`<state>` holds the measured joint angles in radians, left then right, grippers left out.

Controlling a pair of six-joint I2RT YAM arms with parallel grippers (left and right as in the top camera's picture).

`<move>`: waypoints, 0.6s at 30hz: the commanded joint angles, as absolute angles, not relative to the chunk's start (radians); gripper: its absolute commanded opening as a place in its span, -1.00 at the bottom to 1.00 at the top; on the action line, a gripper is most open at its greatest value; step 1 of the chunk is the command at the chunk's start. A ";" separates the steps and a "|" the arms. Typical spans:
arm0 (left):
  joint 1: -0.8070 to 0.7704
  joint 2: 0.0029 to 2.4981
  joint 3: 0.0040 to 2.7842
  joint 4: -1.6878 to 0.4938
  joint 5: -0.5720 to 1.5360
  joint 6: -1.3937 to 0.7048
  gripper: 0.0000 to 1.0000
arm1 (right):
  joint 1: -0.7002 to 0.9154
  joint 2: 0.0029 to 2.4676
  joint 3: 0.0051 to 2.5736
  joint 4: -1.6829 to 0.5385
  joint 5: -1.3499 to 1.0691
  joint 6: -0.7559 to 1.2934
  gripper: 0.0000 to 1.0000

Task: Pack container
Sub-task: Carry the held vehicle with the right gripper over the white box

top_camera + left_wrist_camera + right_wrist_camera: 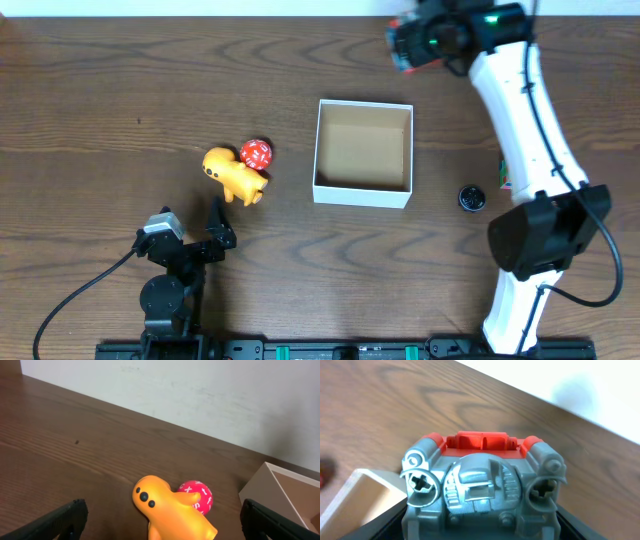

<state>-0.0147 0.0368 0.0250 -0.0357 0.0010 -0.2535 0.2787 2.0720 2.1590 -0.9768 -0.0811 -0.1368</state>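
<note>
While the right gripper (412, 44) has its jaws clamped on the grey-and-red toy vehicle (481, 485), the container (362, 192) is not beneath them. In the right wrist view only one corner of its wall shows, low and to the left of the jaws.

Hazards, as judged from this position:
- Release here would probably drop the vehicle onto the table (80, 120), outside the container.
- A low approach could catch the vehicle on the rim. The light cardboard may then slide or tip.

The left gripper (200, 238) has its jaws wide apart and holds nothing. The yellow toy (172, 512) lies just ahead of them, roughly centred in the gap. The red die (197, 496) sits beyond the toy, touching it or just beside it.
- Closing on the toy's rounded, smooth-looking body may squeeze it out forward.
- Any such shove would likely set the die rolling away from the jaws.
</note>
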 commanded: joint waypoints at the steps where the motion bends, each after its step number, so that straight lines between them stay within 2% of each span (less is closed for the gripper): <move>1: -0.010 0.037 0.004 -0.072 -0.007 -0.237 0.96 | 0.359 2.081 2.184 -0.988 -0.097 -0.168 -0.38; 7: -0.010 0.037 0.004 -0.072 -0.007 -0.237 0.96 | 0.481 2.081 2.184 -1.121 -0.093 -0.403 -0.32; 10: -0.010 0.037 0.004 -0.072 -0.007 -0.237 0.96 | 0.514 2.082 2.183 -1.227 -0.042 -0.528 -0.39; 18: -0.010 0.037 0.004 -0.072 -0.007 -0.237 0.96 | 0.504 2.082 2.175 -1.364 0.004 -0.636 -0.47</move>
